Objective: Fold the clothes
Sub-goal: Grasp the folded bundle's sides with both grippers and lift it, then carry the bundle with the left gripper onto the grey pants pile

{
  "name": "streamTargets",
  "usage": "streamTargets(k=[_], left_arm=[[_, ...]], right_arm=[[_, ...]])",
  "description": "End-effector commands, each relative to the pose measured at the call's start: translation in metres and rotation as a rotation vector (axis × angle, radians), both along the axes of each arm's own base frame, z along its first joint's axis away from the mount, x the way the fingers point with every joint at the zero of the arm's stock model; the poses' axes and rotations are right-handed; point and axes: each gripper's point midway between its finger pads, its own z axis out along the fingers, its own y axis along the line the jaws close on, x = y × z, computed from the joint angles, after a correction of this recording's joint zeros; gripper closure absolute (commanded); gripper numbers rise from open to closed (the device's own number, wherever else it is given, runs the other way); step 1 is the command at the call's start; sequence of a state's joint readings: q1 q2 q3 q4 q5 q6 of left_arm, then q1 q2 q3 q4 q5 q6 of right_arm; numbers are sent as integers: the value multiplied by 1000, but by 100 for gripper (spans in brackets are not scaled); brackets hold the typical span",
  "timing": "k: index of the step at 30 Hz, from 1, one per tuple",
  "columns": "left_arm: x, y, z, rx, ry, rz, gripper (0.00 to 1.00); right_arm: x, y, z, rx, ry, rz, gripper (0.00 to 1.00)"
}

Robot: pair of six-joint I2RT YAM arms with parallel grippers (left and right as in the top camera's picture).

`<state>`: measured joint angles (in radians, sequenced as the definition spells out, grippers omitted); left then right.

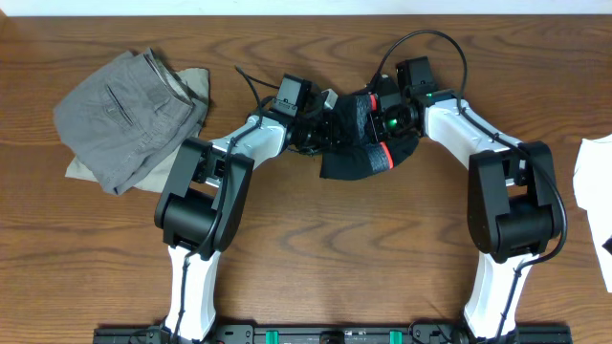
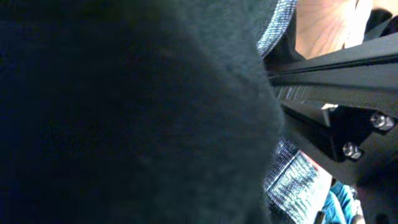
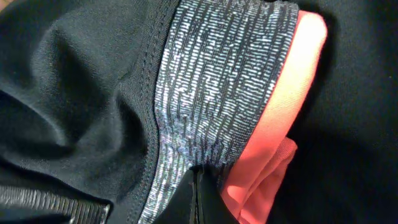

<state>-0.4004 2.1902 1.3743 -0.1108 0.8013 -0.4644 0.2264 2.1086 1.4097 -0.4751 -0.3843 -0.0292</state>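
The black leggings (image 1: 354, 158) lie bunched at the table's middle back, with the grey waistband and its red-coral edge (image 1: 385, 156) showing. My right gripper (image 1: 385, 122) sits on the bunch. In the right wrist view its fingers (image 3: 198, 190) are pressed together on the grey waistband (image 3: 217, 81), beside the coral edge (image 3: 283, 124). My left gripper (image 1: 320, 129) is pushed into the bunch from the left. In the left wrist view black fabric (image 2: 124, 112) covers its fingers, and a strip of grey waistband (image 2: 292, 180) shows at the right.
Folded grey and khaki trousers (image 1: 129, 115) lie at the back left. A white cloth (image 1: 598, 191) sits at the right edge. The right arm's black frame (image 2: 348, 93) is close to the left wrist camera.
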Motion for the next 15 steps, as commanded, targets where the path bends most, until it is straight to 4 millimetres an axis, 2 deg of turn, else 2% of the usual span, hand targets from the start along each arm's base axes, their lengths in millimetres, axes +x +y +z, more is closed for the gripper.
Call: streamTargets(k=[1, 4, 7, 11, 15], left_arm=[[0, -2, -5, 5, -4, -7, 94], [-3, 7, -1, 21, 6, -12, 94], [-6, 18, 15, 38, -36, -46, 94], [1, 42, 65, 32, -146, -49, 94], [22, 85, 126, 12, -285, 42, 94]], right_arm=[[-15, -10, -29, -58, 85, -25, 99], [-21, -20, -18, -66, 122, -44, 99], [-20, -32, 9, -64, 87, -49, 99], [-7, -47, 77, -33, -64, -90, 99], [0, -52, 148, 0, -250, -106, 98]])
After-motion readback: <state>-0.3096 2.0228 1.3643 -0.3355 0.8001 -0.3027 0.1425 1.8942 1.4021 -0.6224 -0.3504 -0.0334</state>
